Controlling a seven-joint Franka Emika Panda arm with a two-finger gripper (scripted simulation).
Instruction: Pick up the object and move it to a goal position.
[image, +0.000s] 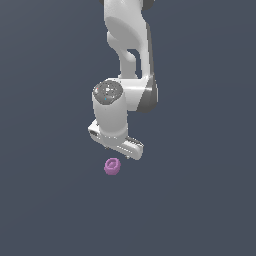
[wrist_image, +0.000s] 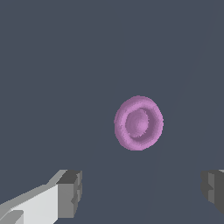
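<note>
The object (image: 113, 166) is a small pink-purple rounded knob with a ring-shaped recess on top, lying on the dark grey floor. In the wrist view the object (wrist_image: 138, 123) shows from above, apart from both fingers. My white gripper (image: 118, 151) hangs just above and behind it in the exterior view, fingers pointing down. In the wrist view my gripper (wrist_image: 142, 192) is open and empty: one grey fingertip (wrist_image: 70, 192) and the other (wrist_image: 213, 190) stand wide apart. The object is not between the fingers.
The white arm (image: 127, 45) comes down from the top of the exterior view. The dark grey floor (image: 200, 200) is plain all round.
</note>
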